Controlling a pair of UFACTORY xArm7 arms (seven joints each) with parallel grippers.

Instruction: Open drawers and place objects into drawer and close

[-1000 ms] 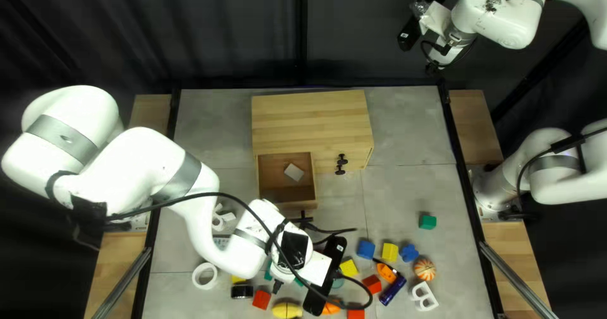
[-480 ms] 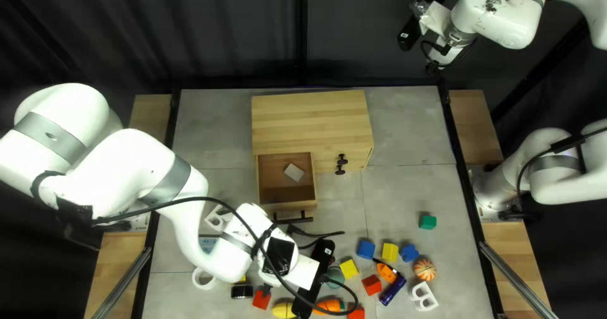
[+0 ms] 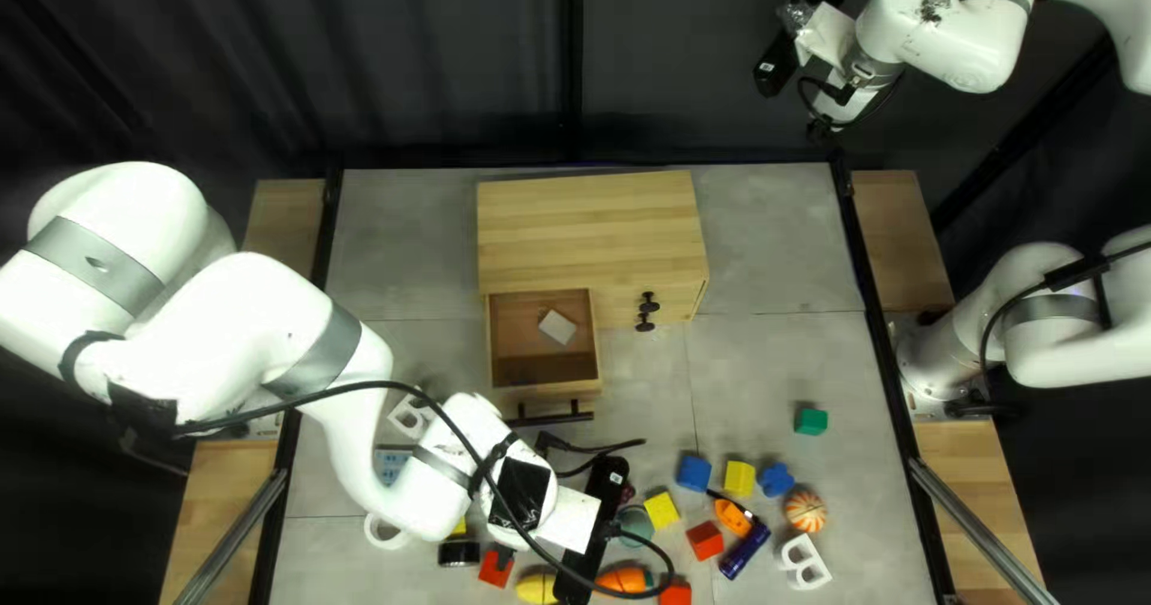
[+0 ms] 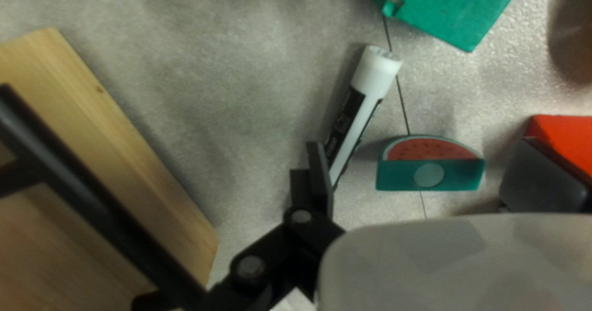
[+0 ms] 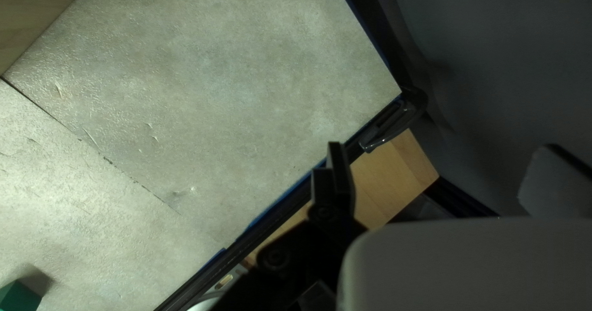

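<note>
In the top left view my left gripper (image 3: pixel 576 521) is over the toys, near side of the drawer (image 3: pixel 516 371), which stands open with a pale block (image 3: pixel 558 327) inside. The wooden cabinet (image 3: pixel 588 227) is behind it. My right gripper (image 3: pixel 827 35) is raised beyond the table's far edge. In the left wrist view a white marker with a black label (image 4: pixel 357 107) lies just ahead of my left gripper (image 4: pixel 317 147), its lower end partly hidden by it. A watermelon toy (image 4: pixel 430 175) lies beside the marker. My right gripper (image 5: pixel 333 147) is over the table's edge.
The drawer's black handle (image 4: pixel 92 194) is beside my left gripper. Near it lie a green block (image 4: pixel 456 6) and a red block (image 4: pixel 567 141). Toward the right of the top left view are a striped ball (image 3: pixel 805 512), a white letter B (image 3: pixel 803 562) and a green cube (image 3: pixel 811 420).
My left gripper has moved leftward in the top left view, only slightly over the last half second, uncovering more of the drawer handle and orange carrot. The right arm is still.
</note>
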